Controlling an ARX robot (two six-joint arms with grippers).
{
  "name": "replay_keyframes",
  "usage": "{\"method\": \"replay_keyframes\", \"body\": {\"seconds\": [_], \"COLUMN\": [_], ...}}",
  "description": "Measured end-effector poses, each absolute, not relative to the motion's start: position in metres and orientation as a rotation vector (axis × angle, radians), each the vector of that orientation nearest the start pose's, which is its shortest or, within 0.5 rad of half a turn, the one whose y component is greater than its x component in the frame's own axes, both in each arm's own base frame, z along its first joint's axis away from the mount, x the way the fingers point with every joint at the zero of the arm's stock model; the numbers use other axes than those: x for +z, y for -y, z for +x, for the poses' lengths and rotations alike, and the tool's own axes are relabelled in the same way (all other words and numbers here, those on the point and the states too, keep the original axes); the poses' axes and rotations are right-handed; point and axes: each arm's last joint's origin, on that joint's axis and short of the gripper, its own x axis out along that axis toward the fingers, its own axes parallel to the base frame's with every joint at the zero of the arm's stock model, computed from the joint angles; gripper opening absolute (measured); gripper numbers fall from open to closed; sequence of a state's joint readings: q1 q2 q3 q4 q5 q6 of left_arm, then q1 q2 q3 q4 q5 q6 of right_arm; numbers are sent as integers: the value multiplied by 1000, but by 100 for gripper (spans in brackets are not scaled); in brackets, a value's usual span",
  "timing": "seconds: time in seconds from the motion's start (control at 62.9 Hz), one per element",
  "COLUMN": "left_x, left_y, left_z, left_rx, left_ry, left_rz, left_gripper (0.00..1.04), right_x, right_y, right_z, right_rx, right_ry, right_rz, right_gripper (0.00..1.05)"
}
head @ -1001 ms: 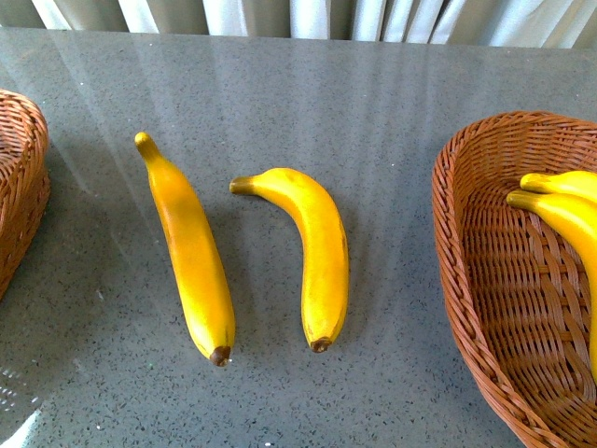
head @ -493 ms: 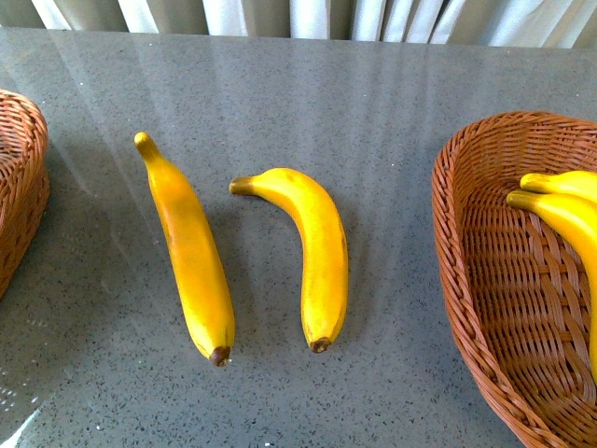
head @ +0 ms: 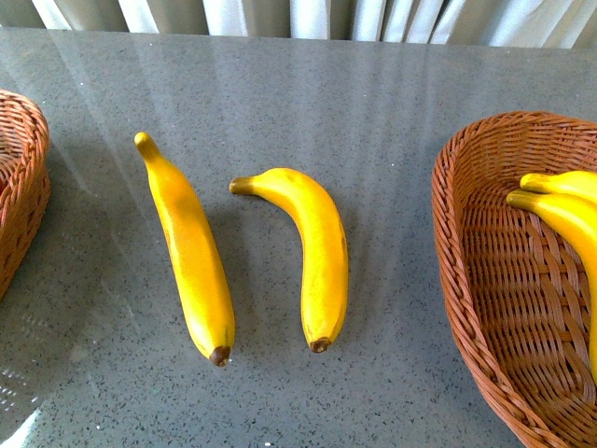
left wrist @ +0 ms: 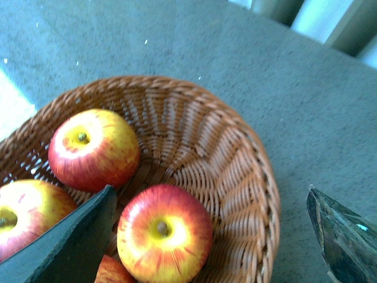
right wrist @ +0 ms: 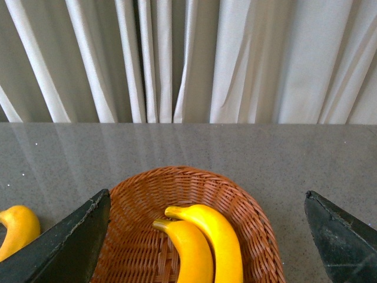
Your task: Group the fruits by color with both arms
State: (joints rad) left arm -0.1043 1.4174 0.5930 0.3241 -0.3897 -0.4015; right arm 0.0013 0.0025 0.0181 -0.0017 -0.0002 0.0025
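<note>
Two yellow bananas lie side by side on the grey table, one to the left [head: 191, 252] and one to the right [head: 315, 257], brown tips toward me. Two more bananas [head: 569, 219] lie in the right wicker basket [head: 476, 280]; they also show in the right wrist view [right wrist: 203, 244]. My right gripper [right wrist: 206, 194] is open and empty above that basket [right wrist: 135, 236]. My left gripper [left wrist: 209, 194] is open and empty above the left basket [left wrist: 247, 177], which holds several red-and-yellow apples [left wrist: 165, 233]. Neither arm shows in the front view.
The left basket's rim [head: 23, 187] shows at the front view's left edge. White curtains [right wrist: 188, 59] hang behind the table's far edge. The third banana's tip [right wrist: 17, 227] shows beside the right basket in the right wrist view.
</note>
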Motion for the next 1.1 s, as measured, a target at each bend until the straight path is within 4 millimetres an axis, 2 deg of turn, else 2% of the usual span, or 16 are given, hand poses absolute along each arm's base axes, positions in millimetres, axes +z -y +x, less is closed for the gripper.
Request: {"method": "replay_keyframes", "body": {"seconds": [0.079, 0.159, 0.222, 0.302, 0.445, 0.667, 0.826, 1.096], "left_x": [190, 191, 182, 176, 182, 172, 161, 164], "left_y": [17, 16, 14, 14, 4, 0, 1, 0], "left_z": [267, 266, 261, 244, 222, 190, 172, 149], "left_rx": [358, 329, 118, 5, -10, -1, -3, -3], "left_ry": [-382, -362, -231, -96, 2, -12, -20, -11], "left_rz": [-261, -249, -195, -104, -39, -15, -11, -11], "left_gripper": [96, 94, 82, 68, 43, 2, 2, 2], "right_x": [169, 169, 169, 169, 169, 169, 169, 169], "right_y": [0, 0, 0, 0, 0, 0, 0, 0], "right_z": [97, 97, 97, 97, 97, 97, 97, 97], "right_rx": [1, 2, 1, 1, 0, 1, 2, 2], "right_ry": [14, 14, 14, 13, 13, 14, 13, 14], "right_rz": [2, 2, 2, 2, 2, 2, 2, 2], "right_gripper": [96, 96, 96, 96, 96, 96, 96, 96]}}
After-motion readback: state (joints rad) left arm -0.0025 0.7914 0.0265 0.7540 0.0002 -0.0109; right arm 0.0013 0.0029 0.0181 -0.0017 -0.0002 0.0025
